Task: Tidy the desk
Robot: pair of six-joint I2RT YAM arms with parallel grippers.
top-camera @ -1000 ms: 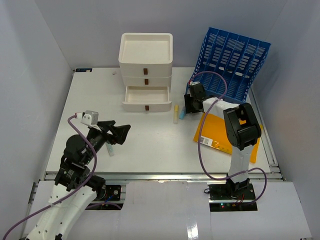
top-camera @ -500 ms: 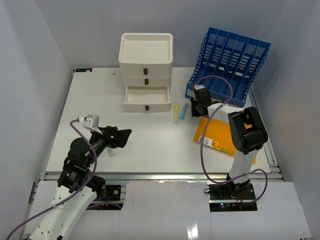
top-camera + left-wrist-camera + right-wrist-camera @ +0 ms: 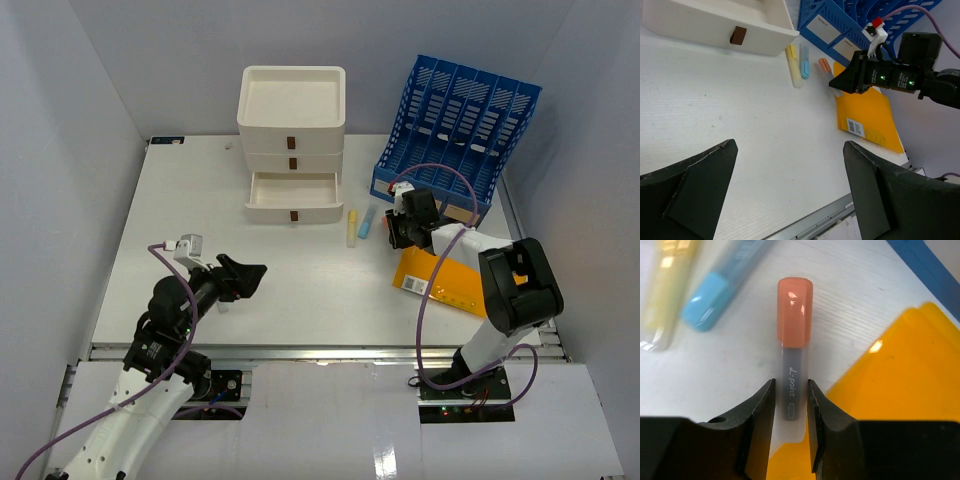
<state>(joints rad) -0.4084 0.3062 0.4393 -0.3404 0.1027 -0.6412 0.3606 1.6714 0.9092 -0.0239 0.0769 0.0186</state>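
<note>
The desk (image 3: 200, 200) is a white tabletop with a metal rail at its front. My right gripper (image 3: 790, 385) is low on the desk (image 3: 730, 355), its jaws closed against the sides of a clear lead case with an orange cap (image 3: 795, 315) that lies partly on a yellow folder (image 3: 900, 390). In the top view this gripper (image 3: 400, 232) is at the folder's (image 3: 450, 285) far corner. My left gripper (image 3: 245, 275) hangs open and empty over the front left; in its own view (image 3: 789, 145) only bare desk lies between the fingers.
A yellow highlighter (image 3: 351, 228) and a blue one (image 3: 367, 224) lie just left of the right gripper. A white three-drawer box (image 3: 292, 100) stands at the back with its bottom drawer (image 3: 294, 190) open. A blue file rack (image 3: 460, 125) stands at the back right.
My right gripper moved a little right and toward the front, down onto the orange-capped case at the folder's corner. My left arm came down lower over the desk, its jaws staying open.
</note>
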